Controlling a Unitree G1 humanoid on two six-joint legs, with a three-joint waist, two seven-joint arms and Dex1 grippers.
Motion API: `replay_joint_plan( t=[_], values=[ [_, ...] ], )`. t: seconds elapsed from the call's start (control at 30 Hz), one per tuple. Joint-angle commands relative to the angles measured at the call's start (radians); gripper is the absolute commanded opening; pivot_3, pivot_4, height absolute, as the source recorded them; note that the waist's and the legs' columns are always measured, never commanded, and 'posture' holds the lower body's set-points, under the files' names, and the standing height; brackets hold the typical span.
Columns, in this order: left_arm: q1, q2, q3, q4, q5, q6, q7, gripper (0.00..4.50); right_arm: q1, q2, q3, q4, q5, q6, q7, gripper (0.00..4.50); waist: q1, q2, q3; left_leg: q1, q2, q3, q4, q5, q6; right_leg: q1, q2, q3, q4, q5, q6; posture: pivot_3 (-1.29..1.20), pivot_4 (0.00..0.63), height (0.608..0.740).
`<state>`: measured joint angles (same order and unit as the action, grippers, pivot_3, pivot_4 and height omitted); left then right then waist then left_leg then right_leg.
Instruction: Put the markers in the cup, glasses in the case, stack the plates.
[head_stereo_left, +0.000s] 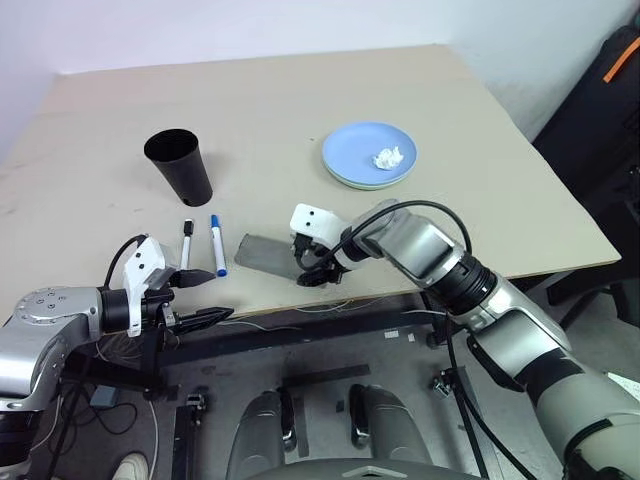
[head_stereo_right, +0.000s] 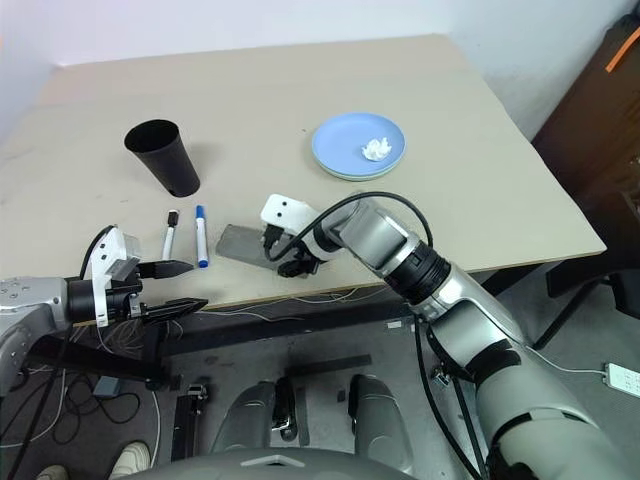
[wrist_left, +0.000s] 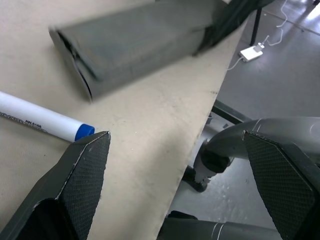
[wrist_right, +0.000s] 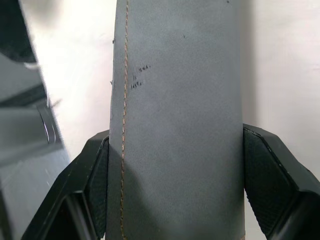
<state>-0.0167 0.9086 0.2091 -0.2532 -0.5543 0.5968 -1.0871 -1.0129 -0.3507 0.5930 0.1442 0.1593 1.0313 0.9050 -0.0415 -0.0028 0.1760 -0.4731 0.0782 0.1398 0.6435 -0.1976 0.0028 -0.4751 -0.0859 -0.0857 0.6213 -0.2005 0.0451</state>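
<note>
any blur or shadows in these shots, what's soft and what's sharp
Left wrist view: the case is smeared with blur, while the left tool's fingers and the blue-capped marker stay crisp. Right wrist view: the case's stitching is sharp, the dark edge beside it soft. Left eye view: even light, with a faint shadow by the cup.

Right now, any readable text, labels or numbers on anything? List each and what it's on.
Nothing can be read with confidence.
Blue-capped marker: a line of small black print along the barrel, too blurred to read.
Grey case: tiny dark marks beside the stitching, too small to read.
Cup, plates, black-capped marker: no text visible.
</note>
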Motion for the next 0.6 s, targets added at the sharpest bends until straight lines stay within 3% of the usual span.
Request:
replay_joint_plan(
  t=[0.03, 0.23, 0.47, 0.6],
  values=[
    [-0.009, 0.002, 0.008, -0.005, -0.002, -0.012, -0.002, 4.44, -0.092, 0.000, -0.124, 0.114, 0.000, -0.108, -0.005, 3.18, 0.000, 0.000, 0.000, -0.003, -0.001, 0.000, 0.002, 0.000, 0.000, -0.002, 0.001, 0.000, 0.000, 0.000, 0.000, 0.00, 0.150, 0.740],
    [-0.005, 0.002, 0.012, -0.009, -0.003, -0.008, 0.001, 4.44, -0.207, 0.030, -0.177, 0.583, -0.099, -0.367, -0.076, 3.18, 0.000, 0.000, 0.000, -0.001, 0.001, 0.003, 0.003, 0.001, -0.002, -0.001, 0.005, 0.000, 0.002, 0.001, 0.001, 0.00, 0.150, 0.740],
    [-0.003, -0.001, 0.016, -0.014, -0.005, -0.007, 0.007, 4.44, -0.269, 0.090, -0.219, 0.913, -0.171, -0.582, -0.088, 3.18, -0.008, 0.000, 0.000, 0.000, 0.001, 0.004, 0.003, 0.003, 0.000, -0.001, 0.005, 0.001, 0.005, 0.002, 0.004, 0.00, 0.150, 0.740],
    [0.001, 0.000, 0.021, -0.017, -0.007, -0.004, 0.010, 4.44, -0.293, 0.104, -0.240, 0.989, -0.207, -0.660, -0.101, 4.46, -0.005, 0.001, 0.001, 0.007, 0.002, 0.004, 0.003, 0.003, -0.005, 0.003, 0.006, 0.001, 0.008, 0.001, 0.002, 0.00, 0.150, 0.740]
  ],
)
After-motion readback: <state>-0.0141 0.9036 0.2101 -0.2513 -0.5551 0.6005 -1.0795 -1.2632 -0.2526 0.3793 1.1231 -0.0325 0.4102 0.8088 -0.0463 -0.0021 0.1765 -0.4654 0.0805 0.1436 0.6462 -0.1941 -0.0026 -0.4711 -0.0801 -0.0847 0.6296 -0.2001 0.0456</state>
